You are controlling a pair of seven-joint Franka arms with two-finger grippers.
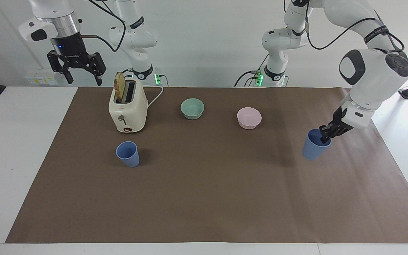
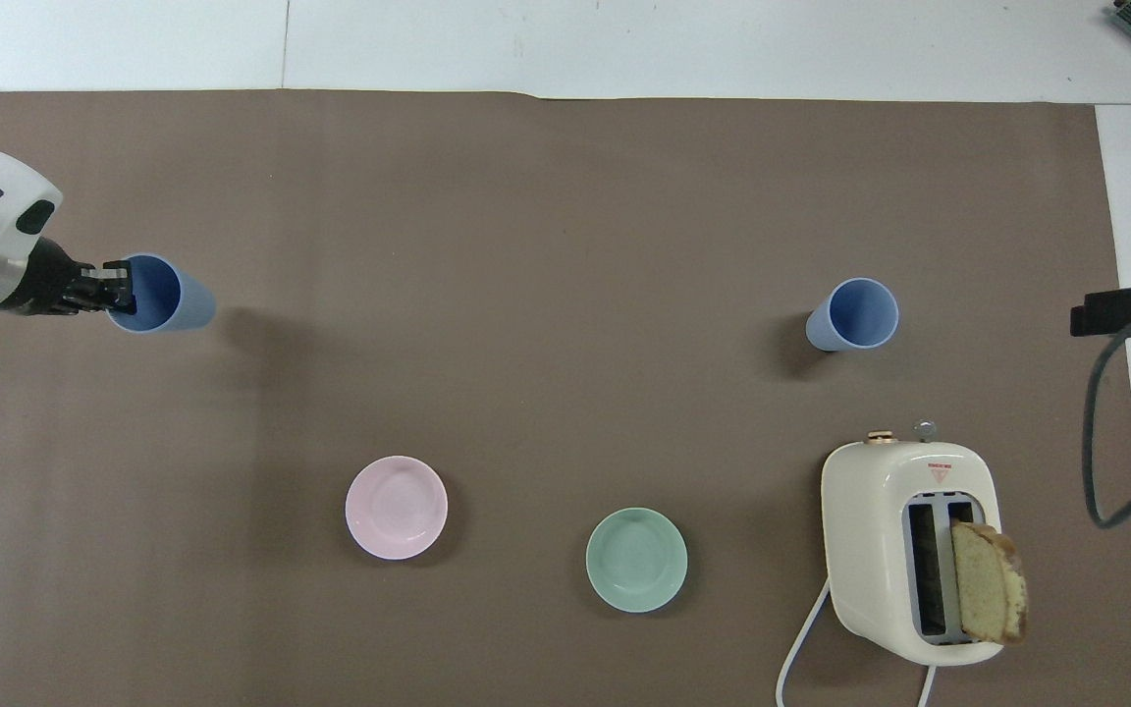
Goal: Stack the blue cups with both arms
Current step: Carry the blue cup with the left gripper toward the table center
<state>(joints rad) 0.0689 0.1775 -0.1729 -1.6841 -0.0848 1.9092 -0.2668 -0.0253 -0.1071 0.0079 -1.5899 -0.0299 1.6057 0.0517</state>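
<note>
Black fingers of our left gripper [image 1: 326, 134] pinch the rim of one blue cup [image 1: 313, 145], holding it tilted just above the brown mat [image 1: 204, 198] at the left arm's end. Our right gripper [image 1: 83, 77] waits spread open beside the toaster [image 1: 128, 109]. We see the other blue cup [image 1: 128, 154] standing farther out than the toaster.
</note>
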